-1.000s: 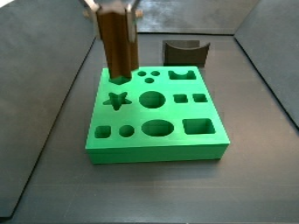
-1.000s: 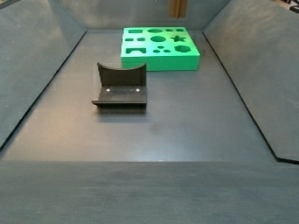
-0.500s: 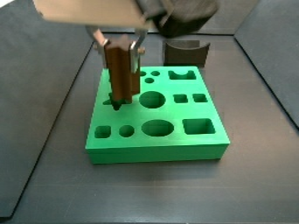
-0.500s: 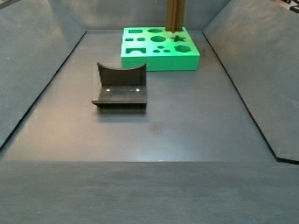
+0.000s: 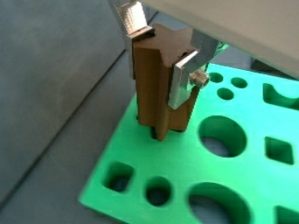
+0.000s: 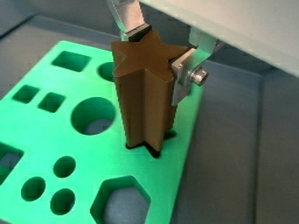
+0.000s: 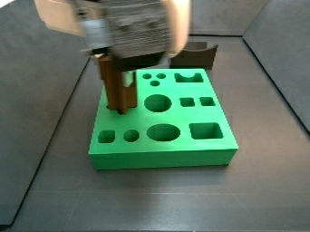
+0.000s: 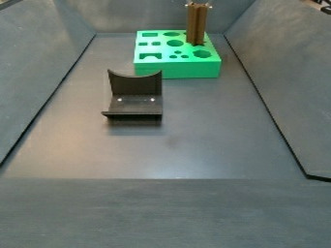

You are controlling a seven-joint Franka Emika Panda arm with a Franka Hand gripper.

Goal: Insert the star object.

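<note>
Gripping the star object [image 6: 146, 92] between its silver fingers [image 6: 184, 74], the gripper [image 5: 163, 54] hovers over the green board [image 5: 251, 175]. The peg stands upright, its lower end just over the star hole.

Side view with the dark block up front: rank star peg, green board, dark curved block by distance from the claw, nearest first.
1. Star peg: held in the claw, at the board's star hole.
2. Green board: directly under the claw, far end of the floor.
3. Dark curved block: mid-floor, well clear of the board.
</note>
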